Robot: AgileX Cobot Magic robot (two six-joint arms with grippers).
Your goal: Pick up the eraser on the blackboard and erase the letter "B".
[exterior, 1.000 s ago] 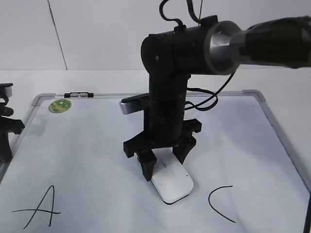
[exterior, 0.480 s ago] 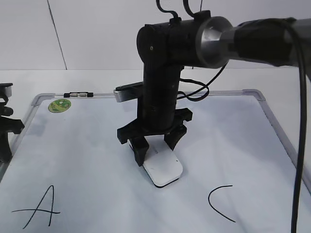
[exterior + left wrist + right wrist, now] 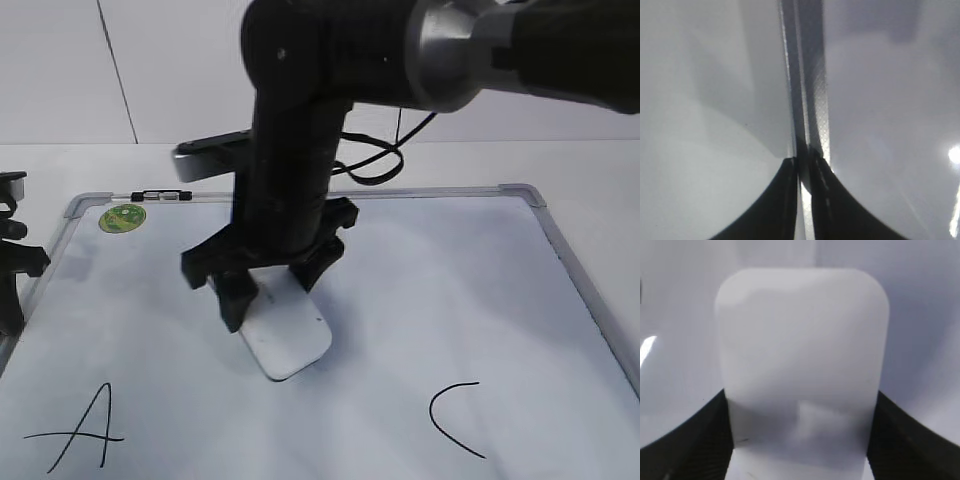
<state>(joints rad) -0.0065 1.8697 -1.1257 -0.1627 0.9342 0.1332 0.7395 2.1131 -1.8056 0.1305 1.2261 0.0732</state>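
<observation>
White walls back a pale table, and on it lies the blackboard [image 3: 560,250], really a white dry-erase board in a grey frame, with a green sticker [image 3: 123,217] and a marker [image 3: 162,195] at its far left edge; I have the right gripper [image 3: 270,300] clamped on the eraser [image 3: 285,338], its fingers [image 3: 700,435] on both long sides; the eraser's long axis runs away from the wrist, its pad lifted off the board between the "A" [image 3: 82,430] and the "C" [image 3: 455,418]; I see no letter "B" there, so I judge it wiped or hidden; the left gripper [image 3: 802,165] sits narrow at the board's left frame [image 3: 810,100], holding nothing.
</observation>
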